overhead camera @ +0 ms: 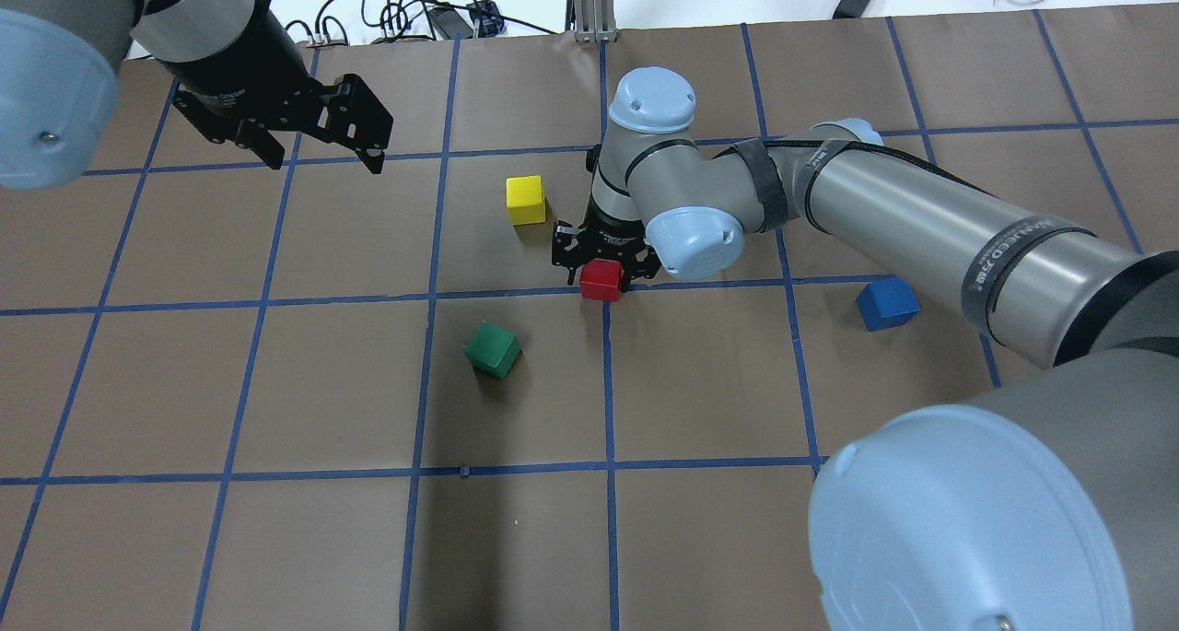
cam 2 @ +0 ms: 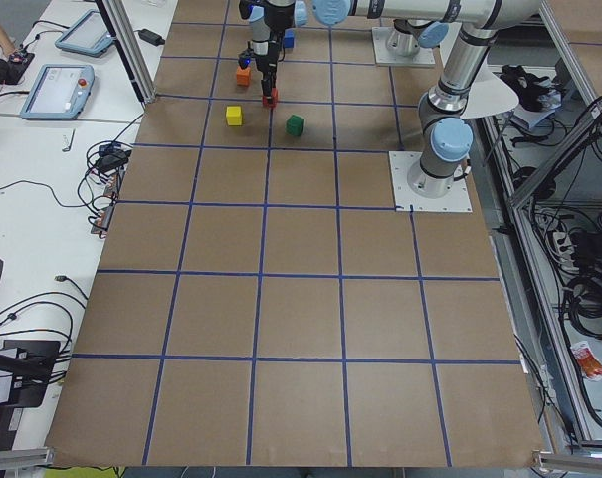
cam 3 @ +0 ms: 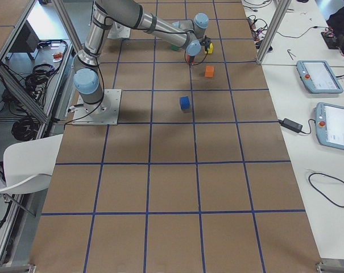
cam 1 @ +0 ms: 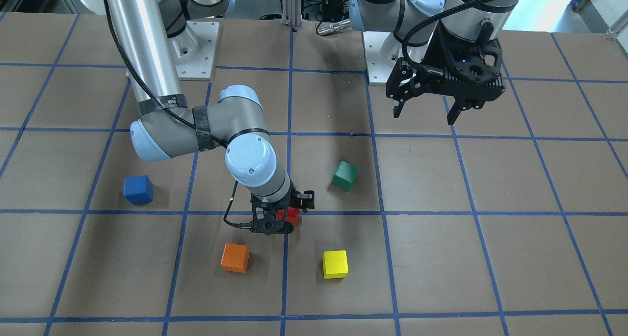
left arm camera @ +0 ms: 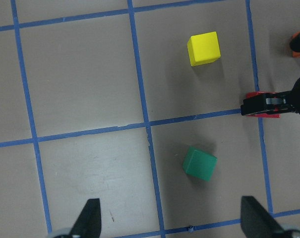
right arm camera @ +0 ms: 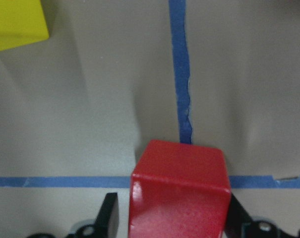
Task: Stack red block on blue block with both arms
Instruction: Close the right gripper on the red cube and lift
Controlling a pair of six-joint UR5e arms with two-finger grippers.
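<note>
The red block (right arm camera: pixel 178 191) sits on the table at a blue tape crossing (overhead camera: pixel 601 281). My right gripper (overhead camera: pixel 603 264) is down over it with a finger on either side. In the right wrist view a thin gap shows at the left finger (right arm camera: pixel 110 214), so the jaws are open around the block. The blue block (cam 1: pixel 138 189) sits alone on the table, a short way off on the right arm's side (overhead camera: pixel 886 303). My left gripper (cam 1: pixel 424 113) hangs open and empty high above the table, far from both blocks.
A green block (overhead camera: pixel 493 349), a yellow block (overhead camera: pixel 526 199) and an orange block (cam 1: pixel 234 257) stand around the red one. The brown table (overhead camera: pixel 276 539) is ruled with blue tape. The right arm's forearm (overhead camera: pixel 921 226) passes above the blue block's area.
</note>
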